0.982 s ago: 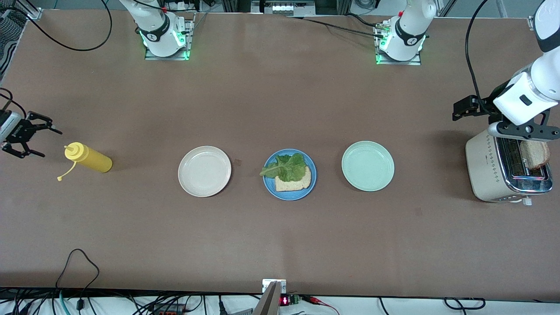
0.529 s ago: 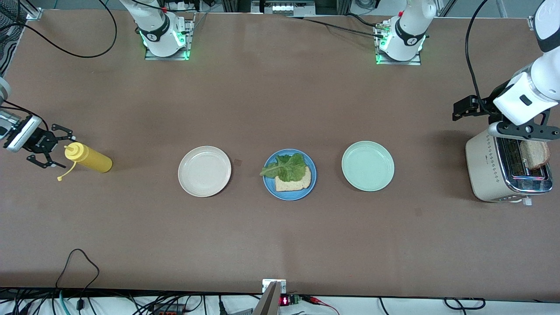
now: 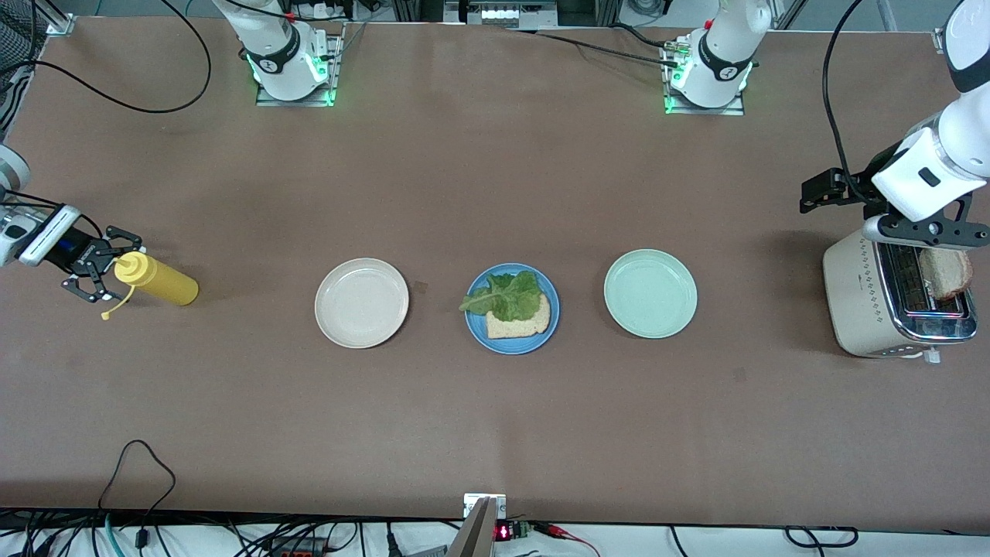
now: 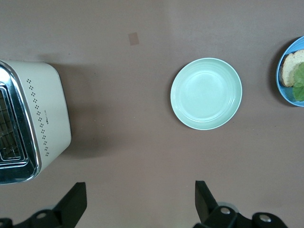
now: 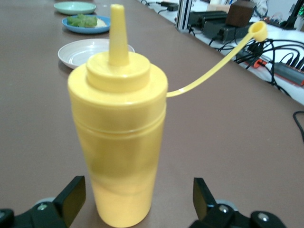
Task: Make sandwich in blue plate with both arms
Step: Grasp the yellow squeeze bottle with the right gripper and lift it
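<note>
Right gripper (image 3: 99, 275): advanced to bottle (image 3: 157, 280), fingers wide, nothing held; sauce next. Left gripper (image 4: 137, 202): waiting wide over toaster (image 3: 889, 298).

Yellow plastic squeeze bottle (image 5: 118, 128) stands between the right gripper's (image 3: 91, 272) spread fingers, brown tabletop (image 3: 479, 178) bare around.

left gripper (image 4: 137, 204): only the two fingertips show in the left wrist view, rest cut by the frame edge; in front view its black fingers show left of the wrist over the toaster (image 3: 858, 298); toaster cut off in the left wrist view too; bread slice (image 3: 945, 272) in the slot partly hidden by the arm; blue plate (image 4: 285, 92) clipped at the left wrist frame edge; yellow bottle (image 5: 118, 142) base cut off in the right wrist view
</note>
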`<state>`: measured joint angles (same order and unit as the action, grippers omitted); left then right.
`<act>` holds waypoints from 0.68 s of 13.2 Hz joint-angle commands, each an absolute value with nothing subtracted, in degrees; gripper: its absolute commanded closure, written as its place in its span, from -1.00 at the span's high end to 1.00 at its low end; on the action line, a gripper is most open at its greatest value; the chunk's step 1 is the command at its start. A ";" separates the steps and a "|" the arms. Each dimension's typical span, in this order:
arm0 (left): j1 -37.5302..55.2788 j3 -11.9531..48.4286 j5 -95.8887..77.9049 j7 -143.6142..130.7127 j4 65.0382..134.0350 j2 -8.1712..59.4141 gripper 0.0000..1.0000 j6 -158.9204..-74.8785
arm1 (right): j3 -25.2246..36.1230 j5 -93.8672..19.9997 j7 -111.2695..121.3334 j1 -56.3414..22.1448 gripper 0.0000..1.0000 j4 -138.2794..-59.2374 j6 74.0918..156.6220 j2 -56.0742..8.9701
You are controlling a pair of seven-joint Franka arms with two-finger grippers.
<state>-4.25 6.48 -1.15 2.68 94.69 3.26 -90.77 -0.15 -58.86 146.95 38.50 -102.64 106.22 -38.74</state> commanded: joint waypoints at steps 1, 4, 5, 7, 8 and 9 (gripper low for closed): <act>-4.66 6.77 -2.02 2.29 94.39 2.64 1.00 -89.65 | -1.84 -61.08 149.93 40.25 1.00 -99.76 103.89 -42.97; -4.66 6.68 -2.02 2.29 94.39 2.64 1.00 -88.86 | -2.72 -61.35 150.03 40.17 1.00 -99.76 103.80 -43.68; -4.66 6.77 -2.02 2.29 93.96 2.72 1.00 -88.94 | -3.25 -61.35 150.03 40.17 1.00 -99.76 103.80 -44.20; -4.40 6.86 -1.93 1.76 93.25 2.99 1.00 -88.95 | -4.65 -61.44 149.94 39.90 1.00 -100.02 103.80 -45.17; -4.22 6.94 -1.85 1.24 93.25 2.99 1.00 -88.86 | -5.53 -61.52 149.77 39.64 1.00 -100.28 103.80 -45.44; -4.13 6.94 -1.85 1.06 93.25 2.99 1.00 -88.86 | -6.32 -61.61 149.59 39.46 1.00 -100.37 103.89 -45.70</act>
<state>-4.19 6.60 -1.15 2.26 94.23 3.25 -90.02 -4.37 -60.49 149.24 38.96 -100.97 104.45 -44.52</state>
